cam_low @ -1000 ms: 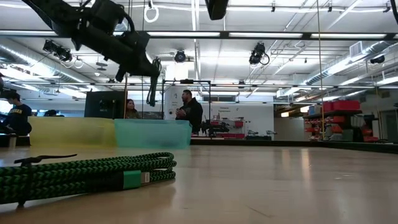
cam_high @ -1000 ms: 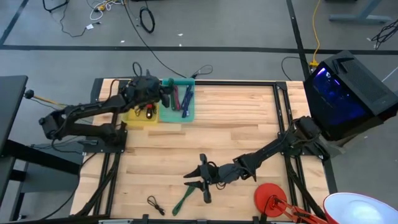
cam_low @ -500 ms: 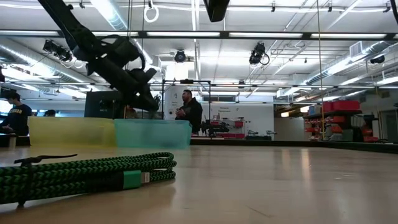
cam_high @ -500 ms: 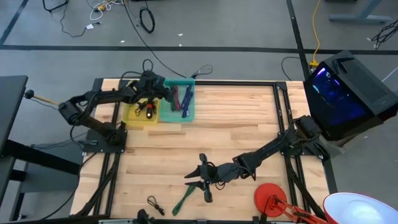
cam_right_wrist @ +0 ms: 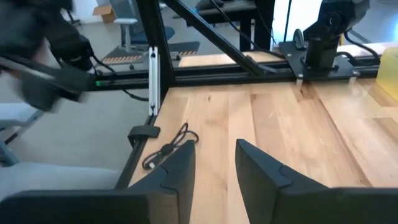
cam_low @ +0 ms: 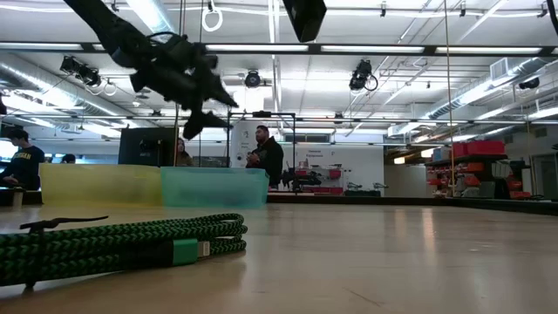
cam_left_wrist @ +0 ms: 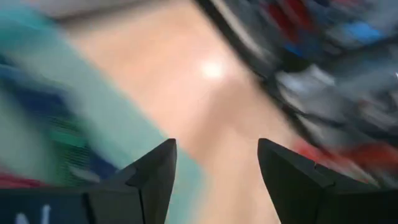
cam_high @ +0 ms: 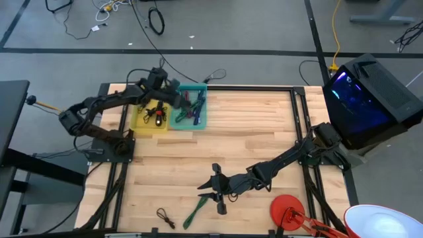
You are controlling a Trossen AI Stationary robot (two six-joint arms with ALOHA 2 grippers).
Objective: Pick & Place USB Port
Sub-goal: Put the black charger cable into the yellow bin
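Observation:
My left gripper (cam_high: 174,96) hovers open above the teal bin (cam_high: 201,123) at the table's far left; nothing is between its fingers (cam_left_wrist: 158,171). A green cable (cam_high: 183,114) lies in the teal bin among red and blue ones. My right gripper (cam_high: 206,190) waits open well above the near middle of the table, just beyond a coiled green braided cable (cam_high: 194,212) that lies flat on the wood (cam_low: 113,244).
A small black cable (cam_high: 165,217) lies near the table's front edge, left of the green coil; it also shows ahead of my right gripper (cam_right_wrist: 166,150). A red lamp base (cam_high: 285,210) stands at the near right. People stand in the room beyond.
My left gripper dipped toward the bins, then rose again and opened. A green cable now lies in the teal bin where none showed before.

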